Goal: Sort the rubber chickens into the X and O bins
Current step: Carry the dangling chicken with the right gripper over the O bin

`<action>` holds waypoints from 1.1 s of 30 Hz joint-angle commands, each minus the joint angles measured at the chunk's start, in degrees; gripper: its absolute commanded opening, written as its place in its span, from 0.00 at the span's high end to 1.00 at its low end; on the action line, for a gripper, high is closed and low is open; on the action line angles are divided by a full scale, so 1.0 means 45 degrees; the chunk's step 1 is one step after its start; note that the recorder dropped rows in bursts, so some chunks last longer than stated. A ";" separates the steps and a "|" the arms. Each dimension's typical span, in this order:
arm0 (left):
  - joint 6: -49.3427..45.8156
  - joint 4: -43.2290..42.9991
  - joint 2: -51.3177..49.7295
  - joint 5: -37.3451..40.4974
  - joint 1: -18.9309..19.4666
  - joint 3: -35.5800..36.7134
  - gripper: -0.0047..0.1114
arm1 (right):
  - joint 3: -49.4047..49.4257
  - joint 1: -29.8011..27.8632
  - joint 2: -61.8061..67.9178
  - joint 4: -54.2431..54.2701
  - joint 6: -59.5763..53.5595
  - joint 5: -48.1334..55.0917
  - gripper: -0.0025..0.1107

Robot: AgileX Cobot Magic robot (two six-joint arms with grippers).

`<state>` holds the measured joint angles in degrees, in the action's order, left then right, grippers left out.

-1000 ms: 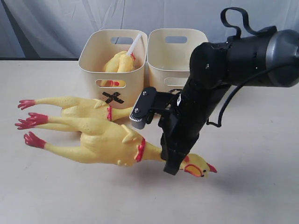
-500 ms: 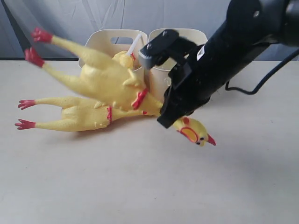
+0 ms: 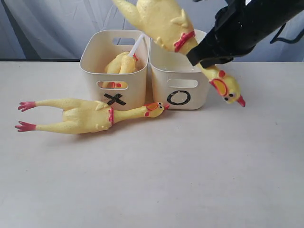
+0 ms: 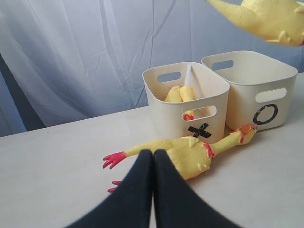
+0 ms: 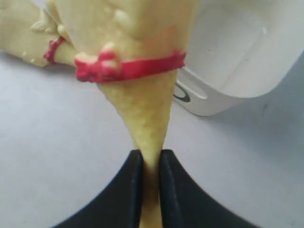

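My right gripper [image 3: 202,58] [image 5: 151,159] is shut on the neck of one rubber chicken [image 3: 161,21] [image 5: 142,109]. It holds the toy in the air, with the body above the O bin [image 3: 197,97] and the head [image 3: 227,90] hanging past the bin's right side. A second chicken [image 3: 85,116] [image 4: 190,154] lies on the table before the X bin [image 3: 90,71], its head near the O mark. A third chicken [image 3: 121,64], with a white tube [image 3: 137,45] sticking up, rests inside the X bin. My left gripper [image 4: 153,154] is shut and empty, short of the lying chicken.
The two cream bins stand side by side at the back of the beige table [image 3: 156,180]. A grey curtain [image 3: 47,23] hangs behind them. The right arm's black body [image 3: 256,19] reaches in from the upper right.
My right gripper has lifted its chicken off the table and swung it up and back, from in front of the bins to above the O bin. The lying chicken stayed put.
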<state>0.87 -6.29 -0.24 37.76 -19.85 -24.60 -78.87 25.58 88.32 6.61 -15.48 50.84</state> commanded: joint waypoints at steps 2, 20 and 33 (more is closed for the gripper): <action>0.0052 -0.0047 0.0053 -0.0101 0.0062 0.0096 0.96 | -0.1440 -0.0104 0.0258 -0.1309 0.1973 -0.0070 0.99; 0.0052 -0.0047 0.0053 -0.0101 0.0062 0.0096 0.96 | -0.7194 -0.0104 0.4422 -0.3704 0.5498 0.4250 0.99; 0.0052 -0.0047 0.0053 -0.0101 0.0062 0.0096 0.96 | -0.7967 -0.0104 0.5721 -0.3704 0.6005 0.4250 0.99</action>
<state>0.87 -6.29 -0.24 37.76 -19.85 -24.60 -114.08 25.49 113.60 -9.06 11.08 71.11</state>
